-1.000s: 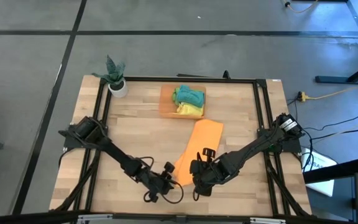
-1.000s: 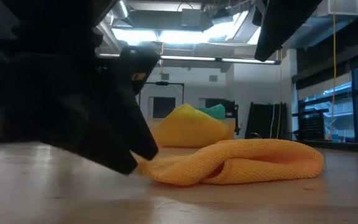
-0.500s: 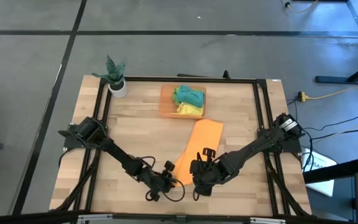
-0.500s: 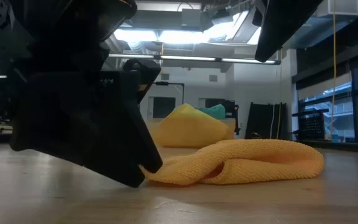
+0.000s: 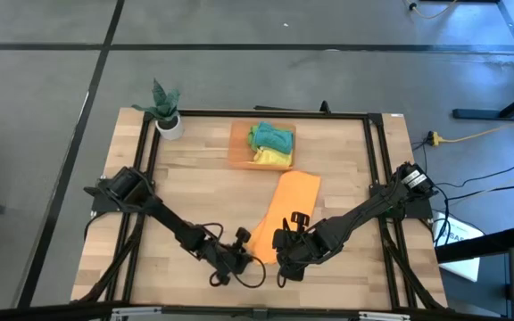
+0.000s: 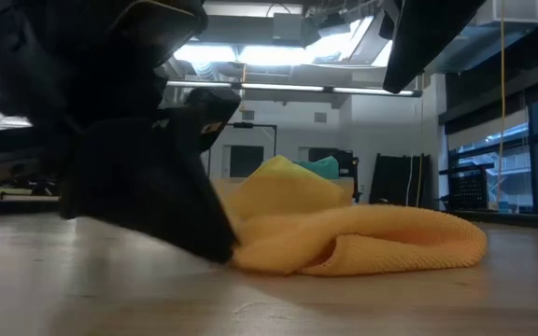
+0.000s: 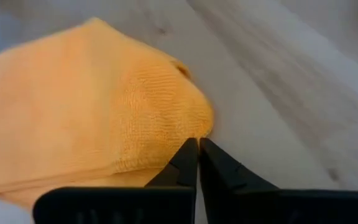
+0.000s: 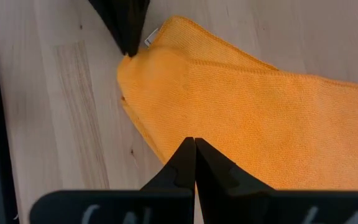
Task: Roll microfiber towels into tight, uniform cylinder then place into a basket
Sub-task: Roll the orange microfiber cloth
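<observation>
A grey floor (image 5: 239,80) crossed by dark lines surrounds the wooden tabletop (image 5: 194,178), where a small potted plant (image 5: 166,109) stands at one far corner. Beyond, bright ceiling lights (image 6: 278,51) glow, and tall windows (image 6: 530,149) line the right wall.

Low view: left arm (image 6: 129,140) touched orange towel's (image 6: 362,238) near end; basket (image 5: 239,152) contents partly hidden behind it.

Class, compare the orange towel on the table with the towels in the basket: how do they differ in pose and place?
The orange towel lies stretched out long on the bare table, both tools at its near end; the basket towels sit bunched together inside the basket. The first is orange; the basket ones are teal, green and yellow. All are soft cloths.
</observation>
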Controlling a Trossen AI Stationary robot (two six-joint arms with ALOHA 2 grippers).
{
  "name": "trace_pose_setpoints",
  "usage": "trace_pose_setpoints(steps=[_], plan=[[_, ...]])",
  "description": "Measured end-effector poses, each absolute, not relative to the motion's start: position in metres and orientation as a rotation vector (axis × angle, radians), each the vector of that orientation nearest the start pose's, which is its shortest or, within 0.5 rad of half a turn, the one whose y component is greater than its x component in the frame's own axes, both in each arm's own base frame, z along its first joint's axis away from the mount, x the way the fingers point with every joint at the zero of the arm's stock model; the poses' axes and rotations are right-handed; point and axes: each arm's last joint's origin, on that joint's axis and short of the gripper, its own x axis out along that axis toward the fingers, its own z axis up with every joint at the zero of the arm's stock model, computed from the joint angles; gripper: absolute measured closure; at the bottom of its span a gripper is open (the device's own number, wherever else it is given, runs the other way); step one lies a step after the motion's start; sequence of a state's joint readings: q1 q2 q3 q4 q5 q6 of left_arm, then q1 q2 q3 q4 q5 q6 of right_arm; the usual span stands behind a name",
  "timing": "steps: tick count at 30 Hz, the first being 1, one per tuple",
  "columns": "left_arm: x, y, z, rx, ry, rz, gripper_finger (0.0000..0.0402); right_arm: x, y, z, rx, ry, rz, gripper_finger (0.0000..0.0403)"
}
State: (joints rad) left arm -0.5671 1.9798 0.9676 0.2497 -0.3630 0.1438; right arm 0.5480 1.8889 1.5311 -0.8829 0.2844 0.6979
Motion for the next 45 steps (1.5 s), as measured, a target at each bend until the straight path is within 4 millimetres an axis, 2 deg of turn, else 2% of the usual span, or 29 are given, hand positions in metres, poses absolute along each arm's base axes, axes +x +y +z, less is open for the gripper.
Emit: trace_pose_setpoints(steps=[7, 11, 19, 24, 30, 41, 45], plan=[[0.32, -0.188, 0.126, 0.536, 0.627, -0.186, 0.0401, 0.332, 0.193, 0.234, 0.116, 1.135, -0.172, 0.0397], [0.314, -0.182, 0.136, 0.571, 0.674, -0.152, 0.0401, 0.332, 0.193, 0.234, 0.116, 1.135, -0.172, 0.0397], [0.309, -0.164, 0.124, 0.531, 0.857, -0.106, 0.0401, 0.332, 0.194, 0.234, 0.115, 1.135, -0.171, 0.0397], [0.311, -0.163, 0.125, 0.505, 0.843, -0.097, 0.0401, 0.332, 0.193, 0.234, 0.115, 1.135, -0.171, 0.0397], [0.311, -0.163, 0.125, 0.379, 0.843, -0.042, 0.0401, 0.332, 0.194, 0.234, 0.115, 1.135, -0.17, 0.0397], [0.311, -0.163, 0.125, 0.248, 0.841, 0.016, 0.0346, 0.327, 0.201, 0.234, 0.103, 1.133, -0.151, 0.0397], [0.31, -0.163, 0.125, 0.254, 0.85, 0.017, 0.0336, 0.333, 0.204, 0.234, 0.081, 1.079, -0.128, 0.0397]])
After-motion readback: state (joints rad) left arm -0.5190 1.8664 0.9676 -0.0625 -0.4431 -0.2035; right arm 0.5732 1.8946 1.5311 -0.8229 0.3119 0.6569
